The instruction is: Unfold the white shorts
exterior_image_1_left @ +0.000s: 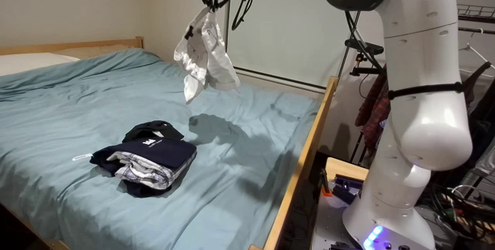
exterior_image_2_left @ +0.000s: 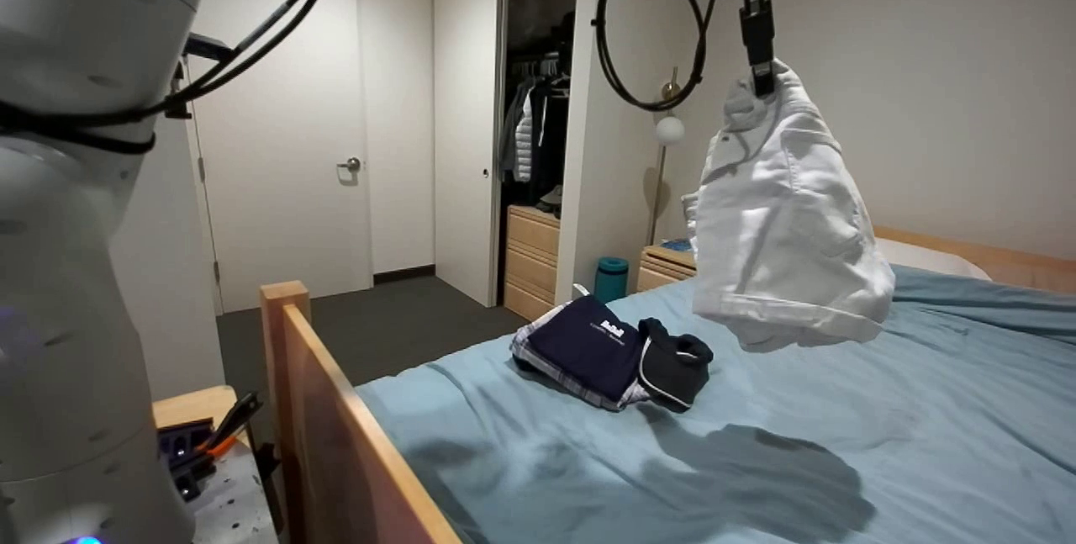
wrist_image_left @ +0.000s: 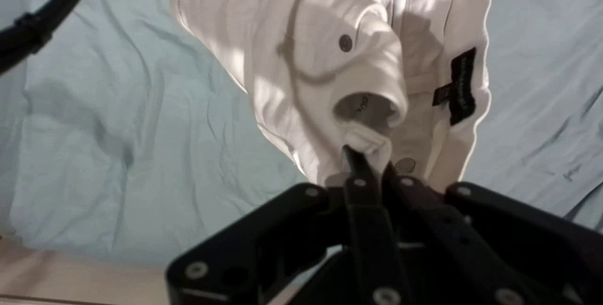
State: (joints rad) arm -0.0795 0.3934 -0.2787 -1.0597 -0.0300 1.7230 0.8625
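The white shorts (exterior_image_1_left: 223, 66) hang in the air above the bed, gathered at the waistband and draping downward. They also hang in an exterior view (exterior_image_2_left: 790, 224), where a turned-up leg hem shows at the bottom. My gripper (exterior_image_1_left: 212, 9) is shut on a small pinch of the waistband; its fingertips also show in an exterior view (exterior_image_2_left: 763, 83). In the wrist view the gripper (wrist_image_left: 368, 160) pinches a folded edge of the shorts (wrist_image_left: 278, 36). The waistband curls there, and a black label shows on the inside. The shorts do not touch the bed.
A pile of dark folded clothes (exterior_image_1_left: 154, 151) lies on the blue bed cover (exterior_image_1_left: 232, 211); it also shows in an exterior view (exterior_image_2_left: 580, 351). A wooden bed rail (exterior_image_1_left: 305, 161) stands between the bed and the robot base. A cable (exterior_image_2_left: 601, 39) loops beside the gripper.
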